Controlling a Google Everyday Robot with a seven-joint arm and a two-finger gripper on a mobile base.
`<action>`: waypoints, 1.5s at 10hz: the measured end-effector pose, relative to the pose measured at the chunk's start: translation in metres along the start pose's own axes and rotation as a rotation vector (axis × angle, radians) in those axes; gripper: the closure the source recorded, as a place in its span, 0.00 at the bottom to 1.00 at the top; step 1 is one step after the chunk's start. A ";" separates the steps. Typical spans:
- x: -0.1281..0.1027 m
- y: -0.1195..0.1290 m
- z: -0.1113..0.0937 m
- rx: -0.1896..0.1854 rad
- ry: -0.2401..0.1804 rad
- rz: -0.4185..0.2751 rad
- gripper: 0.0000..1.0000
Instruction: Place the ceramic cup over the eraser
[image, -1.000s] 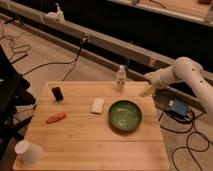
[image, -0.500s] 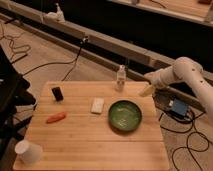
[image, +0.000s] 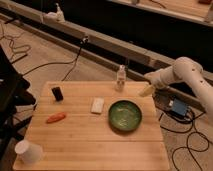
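Observation:
The white ceramic cup (image: 29, 151) stands upright at the table's front left corner. The black eraser (image: 58, 93) lies near the table's left edge, farther back. My gripper (image: 145, 90) hangs at the end of the white arm over the table's far right edge, just behind the green bowl (image: 125, 116). It is far from both the cup and the eraser and holds nothing that I can see.
A flat white block (image: 97, 105) lies mid-table left of the bowl. An orange carrot-like piece (image: 55, 118) lies between eraser and cup. A small clear bottle (image: 120, 78) stands at the back edge. Cables and a blue box (image: 178, 108) lie on the floor.

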 end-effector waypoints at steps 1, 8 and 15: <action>0.000 0.000 0.000 0.000 0.000 0.000 0.20; -0.008 0.000 0.002 -0.006 -0.021 0.002 0.20; -0.085 0.079 0.037 -0.254 -0.212 -0.119 0.20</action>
